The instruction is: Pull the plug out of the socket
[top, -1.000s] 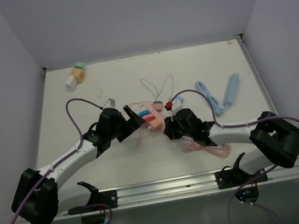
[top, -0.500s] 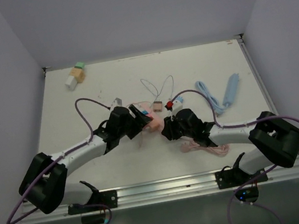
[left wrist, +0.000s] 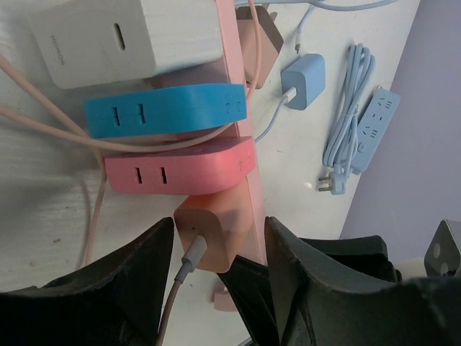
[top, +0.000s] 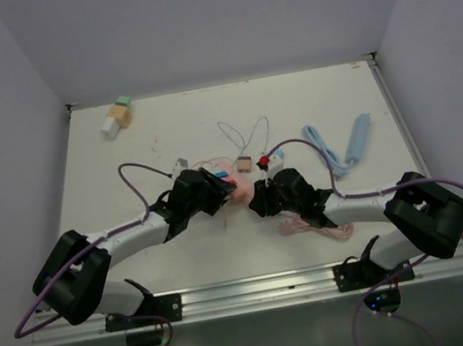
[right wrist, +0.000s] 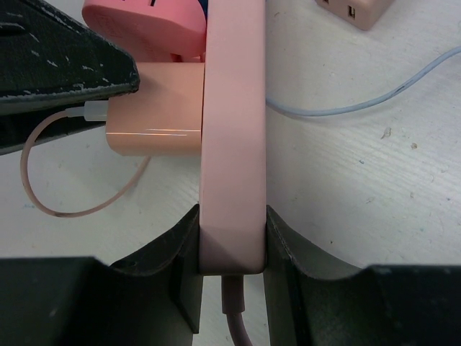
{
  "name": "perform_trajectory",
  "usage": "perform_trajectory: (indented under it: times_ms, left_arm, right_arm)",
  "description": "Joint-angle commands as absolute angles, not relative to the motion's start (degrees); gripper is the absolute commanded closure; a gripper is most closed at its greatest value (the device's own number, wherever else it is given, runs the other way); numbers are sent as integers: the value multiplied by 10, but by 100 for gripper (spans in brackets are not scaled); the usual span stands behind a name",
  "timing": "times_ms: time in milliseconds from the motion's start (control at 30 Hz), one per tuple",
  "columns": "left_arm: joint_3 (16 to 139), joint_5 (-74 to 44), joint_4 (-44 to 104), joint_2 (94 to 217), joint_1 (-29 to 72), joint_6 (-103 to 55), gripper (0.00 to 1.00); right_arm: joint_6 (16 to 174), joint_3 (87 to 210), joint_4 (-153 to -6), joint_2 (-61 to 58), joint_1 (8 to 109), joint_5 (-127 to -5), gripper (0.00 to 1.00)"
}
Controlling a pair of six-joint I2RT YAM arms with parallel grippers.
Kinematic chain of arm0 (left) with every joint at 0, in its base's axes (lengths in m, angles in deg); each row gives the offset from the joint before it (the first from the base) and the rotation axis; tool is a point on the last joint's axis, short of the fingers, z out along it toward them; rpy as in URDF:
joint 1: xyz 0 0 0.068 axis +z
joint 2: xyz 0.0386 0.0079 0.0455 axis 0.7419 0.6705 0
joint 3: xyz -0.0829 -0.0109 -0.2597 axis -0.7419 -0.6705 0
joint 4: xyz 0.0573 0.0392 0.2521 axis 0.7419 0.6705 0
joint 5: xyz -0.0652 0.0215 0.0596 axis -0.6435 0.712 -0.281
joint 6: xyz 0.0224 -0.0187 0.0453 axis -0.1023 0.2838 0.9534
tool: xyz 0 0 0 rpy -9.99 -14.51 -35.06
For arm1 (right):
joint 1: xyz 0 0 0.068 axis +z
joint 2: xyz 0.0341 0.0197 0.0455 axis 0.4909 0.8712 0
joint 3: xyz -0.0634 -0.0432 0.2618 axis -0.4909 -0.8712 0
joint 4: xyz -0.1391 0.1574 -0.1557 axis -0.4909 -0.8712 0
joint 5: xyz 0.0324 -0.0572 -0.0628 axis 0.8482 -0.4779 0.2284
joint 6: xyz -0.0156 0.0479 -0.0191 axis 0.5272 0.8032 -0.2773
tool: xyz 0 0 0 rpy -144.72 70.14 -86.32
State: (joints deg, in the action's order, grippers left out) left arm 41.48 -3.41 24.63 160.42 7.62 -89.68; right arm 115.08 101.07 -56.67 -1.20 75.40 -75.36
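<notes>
The socket is a pink power strip (right wrist: 232,144), and my right gripper (right wrist: 232,238) is shut on its near end, where the cable leaves. A peach plug (left wrist: 212,234) with a pink cable sits in the strip's last outlet, beside a pink plug (left wrist: 180,169), a blue plug (left wrist: 166,112) and a white adapter (left wrist: 122,36). My left gripper (left wrist: 220,241) straddles the peach plug. One finger stands at its cable face and the other also on the plug's side of the strip. Whether they press on it does not show. In the top view the left gripper (top: 217,192) and right gripper (top: 258,197) meet at the strip (top: 236,186).
A blue power strip with coiled cable (top: 355,138) lies at the right. Coloured blocks (top: 117,117) sit at the back left. A small peach adapter (top: 245,163) and thin wires lie behind the strip. Pink cable (top: 313,226) is bundled under the right arm.
My left arm has reached right to the strip and its jaws have narrowed around the peach plug. The right gripper has held the strip still.
</notes>
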Motion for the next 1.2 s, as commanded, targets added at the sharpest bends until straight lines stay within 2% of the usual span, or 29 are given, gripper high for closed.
perform_trajectory:
  times_ms: [0, 1000, 1167]
  left_arm:
    - [399, -9, 198, 1599, 62, -961, 44]
    - [340, 50, 48, 1637, 37, -1064, 51]
    - [338, 60, 33, 1640, 36, -1066, 57]
  right_arm:
    - [1172, 1014, -470, -12, 752, -743, 100]
    - [1239, 992, -394, 17, 740, -700, 100]
    - [1251, 989, -383, 24, 736, -691, 100]
